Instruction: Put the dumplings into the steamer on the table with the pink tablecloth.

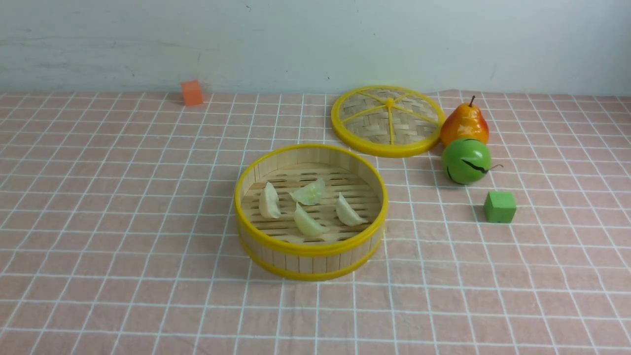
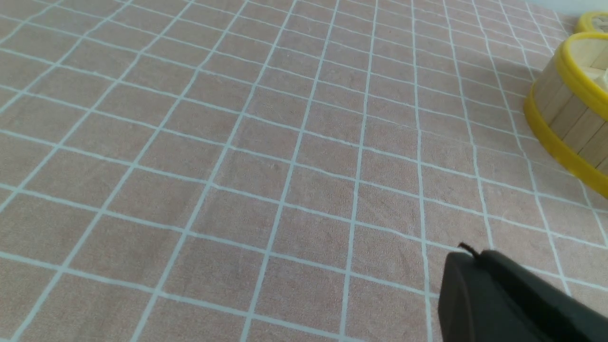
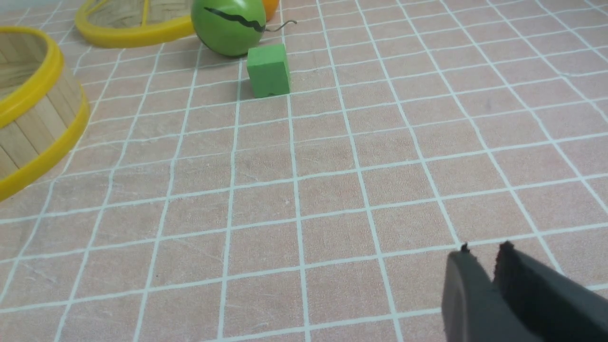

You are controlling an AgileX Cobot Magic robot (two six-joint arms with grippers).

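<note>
Steamer [image 1: 310,246]: four dumplings [image 1: 308,221] inside. Left end effector [image 2: 468,254] together; right end effector [image 3: 484,254] slightly apart, empty. Advice: retract clear of rim.

We see little of our own body here. Our left arm's matte black, round-edged plastic gripper [image 2: 468,254] shows as one dark block, with a thin black wisp, like a thread or wire end, sticking from its tip. Our right arm's matte black plastic gripper [image 3: 482,251] shows two blunt, wedge-shaped fingers [image 3: 460,289], each with a small nub at its tip.
</note>
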